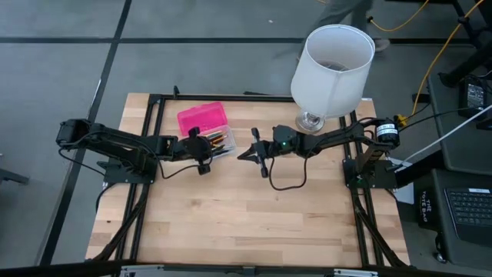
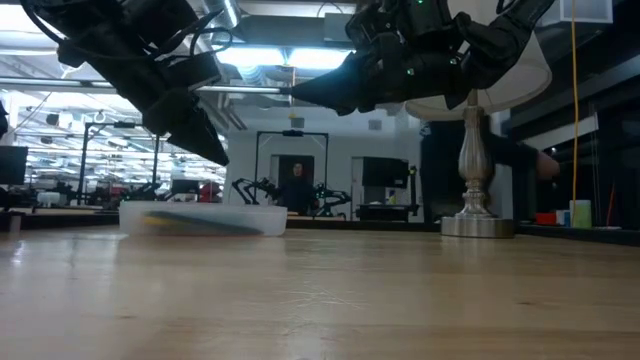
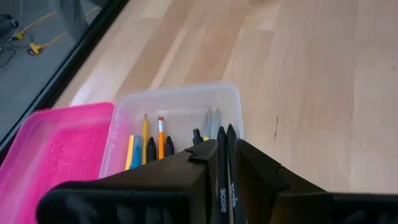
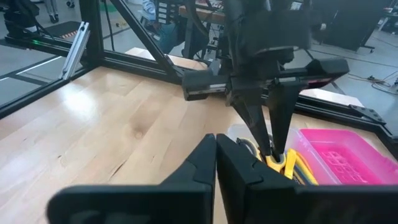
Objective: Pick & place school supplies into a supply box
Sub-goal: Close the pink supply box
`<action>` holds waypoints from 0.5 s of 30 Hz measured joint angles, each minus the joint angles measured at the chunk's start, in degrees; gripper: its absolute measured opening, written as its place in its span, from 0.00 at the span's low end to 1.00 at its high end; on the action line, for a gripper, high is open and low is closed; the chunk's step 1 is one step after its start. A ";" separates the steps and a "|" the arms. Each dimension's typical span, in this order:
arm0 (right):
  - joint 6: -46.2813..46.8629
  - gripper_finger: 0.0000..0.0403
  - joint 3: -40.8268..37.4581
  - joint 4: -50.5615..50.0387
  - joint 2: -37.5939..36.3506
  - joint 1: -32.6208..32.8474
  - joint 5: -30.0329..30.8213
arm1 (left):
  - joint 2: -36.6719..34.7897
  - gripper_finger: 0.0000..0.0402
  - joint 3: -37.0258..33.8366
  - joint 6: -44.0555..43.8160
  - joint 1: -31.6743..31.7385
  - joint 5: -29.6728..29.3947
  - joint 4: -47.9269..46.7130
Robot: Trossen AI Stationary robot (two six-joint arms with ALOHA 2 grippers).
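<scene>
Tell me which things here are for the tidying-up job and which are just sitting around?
For the job:
- clear plastic box base with hot-pink lid open beside it
- pens and pencils lying inside it
- two thin black pens in the left gripper above the box

Just around:
- tall white lampshade lamp on the wooden table

A pale wooden worktop (image 1: 254,215) framed by black rails carries an open pencil case (image 1: 206,127) with a pink lid and clear base near its far edge, and a white-shaded lamp (image 1: 330,69) at its far right corner.
</scene>
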 joint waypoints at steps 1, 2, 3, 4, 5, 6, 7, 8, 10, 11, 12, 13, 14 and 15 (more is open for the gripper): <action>-0.02 0.04 0.00 -0.09 0.00 0.00 0.00 | 0.00 0.12 0.00 0.07 0.00 0.00 0.48; -0.03 0.04 0.00 -0.28 0.00 0.00 0.02 | 0.00 0.12 0.02 0.11 0.01 -0.01 0.77; -0.03 0.04 0.00 -0.52 0.00 0.00 0.02 | 0.00 0.12 0.02 0.16 0.00 0.00 0.95; -0.03 0.03 0.00 -0.66 0.00 0.00 0.02 | 0.00 0.12 0.02 0.16 0.00 0.00 1.26; -0.03 0.02 0.00 -0.67 0.00 0.00 0.01 | 0.00 0.12 0.02 0.18 0.01 -0.01 1.66; -0.04 0.02 0.00 -0.64 0.00 0.00 0.01 | 0.00 0.12 0.02 0.18 0.00 -0.01 1.80; -0.03 0.01 0.00 -0.66 0.00 0.00 0.00 | 0.00 0.12 0.02 0.18 0.00 0.00 1.77; -0.03 0.01 0.00 -0.91 0.00 0.00 0.02 | 0.00 0.12 0.02 0.18 0.00 0.00 1.74; -0.03 0.02 0.00 -1.58 0.00 0.00 0.00 | 0.00 0.12 0.02 0.18 0.00 -0.01 1.76; -0.03 0.04 0.00 -1.74 0.00 0.00 0.00 | 0.00 0.12 0.02 0.18 0.00 0.00 1.74; -0.03 0.05 0.00 -1.74 0.00 0.00 0.01 | 0.00 0.12 0.02 0.18 0.00 -0.01 1.74; -0.03 0.06 0.00 -1.74 0.00 0.00 0.00 | 0.00 0.12 0.02 0.18 0.00 0.00 1.74; -0.03 0.08 0.00 -1.74 0.00 0.00 0.02 | 0.00 0.12 0.02 0.18 0.02 0.00 1.74; -0.03 0.08 0.00 -1.78 0.00 0.00 0.02 | 0.00 0.12 0.02 0.18 0.00 0.00 1.74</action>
